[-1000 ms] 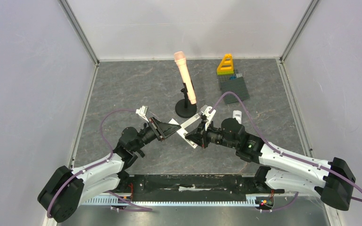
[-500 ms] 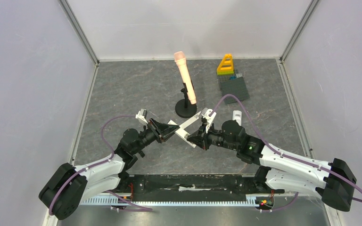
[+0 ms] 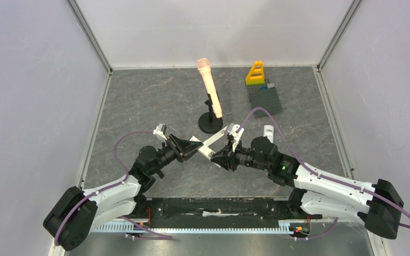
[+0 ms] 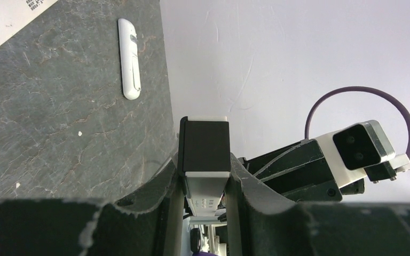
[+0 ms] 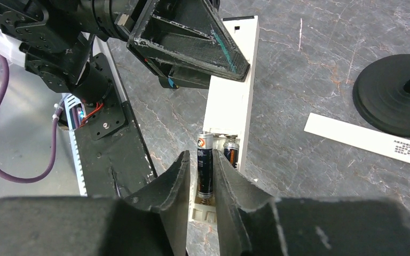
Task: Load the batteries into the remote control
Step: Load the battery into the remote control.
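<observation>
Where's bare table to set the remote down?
Bare: far-left, between the left wall and the microphone stand; right edge nearer than the toy blocks. Crowded: the middle, where left gripper and right gripper meet on the remote.

Worktop [image 5: 309, 53]: dark grey, stone-look with pale veins, matt.
Remote [image 5: 232, 104]: smooth white plastic, slight sheen.
Batteries [image 5: 204, 170]: glossy dark wrap, bright metal end caps.
Fingers [image 5: 165, 192]: matt black plastic, rough-grained, edges chipped pale.
Cable [image 4: 360, 89]: smooth purple sheath.
Stand base [image 5: 389, 101]: matt black, smooth.

Remote [image 3: 206, 152] about where it was; L arm [image 3: 139, 170] too.
</observation>
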### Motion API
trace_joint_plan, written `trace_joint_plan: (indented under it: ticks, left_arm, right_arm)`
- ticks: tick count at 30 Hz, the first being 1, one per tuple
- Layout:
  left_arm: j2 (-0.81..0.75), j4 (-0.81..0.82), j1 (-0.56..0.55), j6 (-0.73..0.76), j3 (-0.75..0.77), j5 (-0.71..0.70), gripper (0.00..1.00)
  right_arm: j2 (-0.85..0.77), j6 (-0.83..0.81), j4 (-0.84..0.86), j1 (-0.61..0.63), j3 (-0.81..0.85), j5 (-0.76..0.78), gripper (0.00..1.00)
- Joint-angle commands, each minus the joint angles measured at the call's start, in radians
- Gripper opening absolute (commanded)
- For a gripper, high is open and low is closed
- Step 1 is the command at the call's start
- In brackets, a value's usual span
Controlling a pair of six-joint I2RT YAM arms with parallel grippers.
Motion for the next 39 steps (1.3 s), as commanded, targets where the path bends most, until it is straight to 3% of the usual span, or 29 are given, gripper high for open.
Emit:
trace_joint_plan:
  ticks: [1, 16, 18, 20, 23, 27, 31, 39]
  left_arm:
    - [-0.043, 0.031, 0.005, -0.006, 0.02, 0.0, 0.02]
    - [-0.069, -0.034, 0.006, 0.036, 0.02, -0.009, 0.02]
    - [-0.071, -0.04, 0.006, 0.045, 0.022, -0.012, 0.02]
    - [-0.074, -0.05, 0.005, 0.058, 0.023, -0.012, 0.02]
    - [-0.082, -0.061, 0.006, 0.075, 0.025, -0.015, 0.02]
    - [-0.096, -0.076, 0.005, 0.098, 0.025, -0.021, 0.02]
    - [-0.109, -0.082, 0.006, 0.12, 0.025, -0.029, 0.02]
    - [-0.121, -0.083, 0.006, 0.164, 0.025, -0.032, 0.02]
  right_arm:
    - [0.001, -0.003, -0.009, 0.004, 0.023, 0.026, 0.25]
    - [-0.038, 0.074, -0.073, 0.004, 0.078, 0.148, 0.42]
    - [-0.044, 0.107, -0.091, 0.003, 0.086, 0.172, 0.5]
    - [-0.052, 0.158, -0.11, 0.004, 0.09, 0.234, 0.66]
    - [-0.063, 0.284, -0.14, 0.003, 0.1, 0.272, 0.83]
    - [-0.051, 0.493, -0.21, 0.002, 0.104, 0.268, 0.98]
    - [-0.024, 0.68, -0.219, 0.002, 0.085, 0.239, 0.98]
    - [-0.051, 0.955, 0.042, 0.002, -0.076, 0.226, 0.98]
